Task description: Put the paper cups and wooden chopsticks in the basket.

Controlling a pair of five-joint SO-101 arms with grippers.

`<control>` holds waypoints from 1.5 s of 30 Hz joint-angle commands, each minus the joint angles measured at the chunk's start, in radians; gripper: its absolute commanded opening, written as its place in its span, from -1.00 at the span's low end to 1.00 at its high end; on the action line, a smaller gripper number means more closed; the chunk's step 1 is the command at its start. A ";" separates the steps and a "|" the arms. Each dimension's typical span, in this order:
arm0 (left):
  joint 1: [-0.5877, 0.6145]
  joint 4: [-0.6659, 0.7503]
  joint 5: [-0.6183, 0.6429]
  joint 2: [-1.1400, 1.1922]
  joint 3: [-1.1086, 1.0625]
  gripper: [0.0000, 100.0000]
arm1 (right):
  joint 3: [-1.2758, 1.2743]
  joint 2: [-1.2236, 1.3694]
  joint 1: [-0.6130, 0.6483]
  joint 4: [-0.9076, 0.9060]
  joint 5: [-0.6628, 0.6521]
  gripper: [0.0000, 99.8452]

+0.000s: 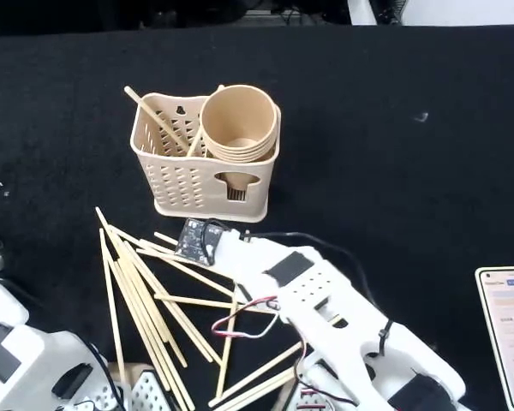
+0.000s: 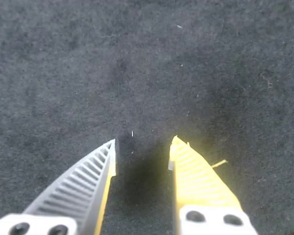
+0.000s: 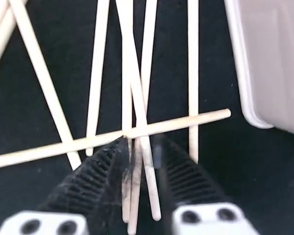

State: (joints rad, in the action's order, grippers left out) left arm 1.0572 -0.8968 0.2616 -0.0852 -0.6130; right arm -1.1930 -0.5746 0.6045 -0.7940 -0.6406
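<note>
A beige slotted basket [image 1: 184, 184] stands on the black cloth. A stack of paper cups [image 1: 238, 120] fills one compartment, and a few wooden chopsticks [image 1: 158, 120] lean in the other. Several more chopsticks [image 1: 150, 300] lie scattered in front of the basket. My right arm [image 1: 313, 295] stretches over this pile. Down at the table, my right gripper [image 3: 143, 147] has its black fingers around three chopsticks [image 3: 137, 98] that run between them, with one chopstick lying across them at the tips. The basket [image 3: 272, 63] is close beside it. My left gripper [image 2: 142, 147] hangs open over bare cloth.
A phone [image 1: 507, 334] lies at the right edge of the table. The left arm sits at the lower left corner, next to the chopstick pile.
</note>
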 commanded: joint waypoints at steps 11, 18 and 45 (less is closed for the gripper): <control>0.002 0.000 0.008 -0.037 0.048 -0.64 | 0.113 -0.018 -0.133 -0.216 0.011 -0.90; 0.004 0.000 0.008 -0.037 0.048 -0.64 | 0.120 -0.064 -0.172 -0.222 0.011 -0.90; 0.005 0.000 0.005 -0.037 0.051 -0.64 | -0.139 -0.529 -0.152 -0.497 -0.744 -0.46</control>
State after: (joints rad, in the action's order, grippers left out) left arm 1.0572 -0.8968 0.2616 -0.0852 -0.6130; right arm -1.3326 -1.1178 0.4189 -1.2820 -1.3541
